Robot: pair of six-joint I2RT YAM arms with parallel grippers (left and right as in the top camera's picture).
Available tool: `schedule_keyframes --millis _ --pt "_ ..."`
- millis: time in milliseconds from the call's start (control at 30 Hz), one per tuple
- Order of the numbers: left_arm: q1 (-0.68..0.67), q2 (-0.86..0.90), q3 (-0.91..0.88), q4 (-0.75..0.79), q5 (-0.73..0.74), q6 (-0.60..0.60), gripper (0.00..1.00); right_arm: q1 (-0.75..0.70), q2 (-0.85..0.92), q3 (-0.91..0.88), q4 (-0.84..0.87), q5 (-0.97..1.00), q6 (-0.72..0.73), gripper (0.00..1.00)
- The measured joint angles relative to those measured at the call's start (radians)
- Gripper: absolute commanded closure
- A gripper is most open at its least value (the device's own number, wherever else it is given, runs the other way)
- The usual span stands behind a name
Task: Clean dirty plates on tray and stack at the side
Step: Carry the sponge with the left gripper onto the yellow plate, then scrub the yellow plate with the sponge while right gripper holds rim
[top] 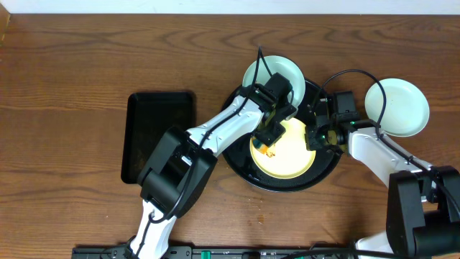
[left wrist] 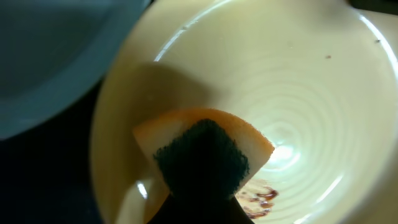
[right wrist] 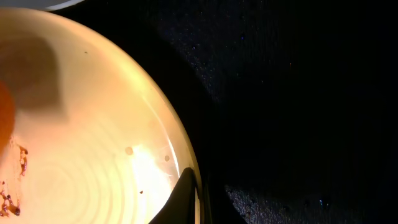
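1. The step in hand looks like scrubbing. The yellow plate lies in the round black tray, which sits around mid-worktop, a little toward the right edge.
2. The left gripper is clamped on an orange sponge with a dark green scouring face. It presses the sponge onto the left part of the plate's bowl.
3. The right gripper is closed on that plate's right rim, with one finger hooked over the edge, seemingly to steady it.
4. Brown smears sit just beside the sponge, so I'd judge this plate not clean yet.
5. The right blue plate rests off the tray, toward the worktop's right edge, and looks spotless from above.
6. The far blue plate overlaps the tray's far rim. I cannot tell whether it is clean.
7. A smaller rectangular tray lies well apart, toward the left edge.
8. The next move calls for sweeping the sponge across the smears while the rim is pinned. After that the yellow plate would need lifting over to the right blue plate to stack it.
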Motion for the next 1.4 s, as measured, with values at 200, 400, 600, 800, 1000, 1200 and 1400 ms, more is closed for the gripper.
schedule_keyframes --millis 200,400,600,800,1000,1200,1400 --pt "0.000 0.000 -0.007 0.038 -0.021 0.039 0.92 0.000 0.000 0.000 0.000 0.000 0.000 0.99" --pt "0.000 0.000 -0.039 0.072 -0.026 0.062 0.92 0.000 0.000 0.000 0.000 0.000 0.000 0.99" --pt "-0.001 0.000 -0.067 0.106 -0.025 0.065 0.92 0.000 0.000 0.000 0.000 0.000 0.000 0.99" --pt "-0.001 -0.008 -0.095 0.143 -0.025 0.065 0.92 0.000 0.000 0.000 0.000 0.000 0.000 0.99" --pt "-0.001 -0.023 -0.126 0.179 -0.024 0.065 0.92 0.000 0.000 0.000 0.000 0.000 0.000 0.99" --pt "0.000 -0.038 -0.162 0.223 -0.006 0.068 0.92 0.000 0.000 0.000 0.000 0.000 0.000 0.99" --pt "0.006 -0.054 -0.198 0.263 0.013 0.068 0.92 0.000 0.000 0.000 0.000 0.000 0.000 0.99"
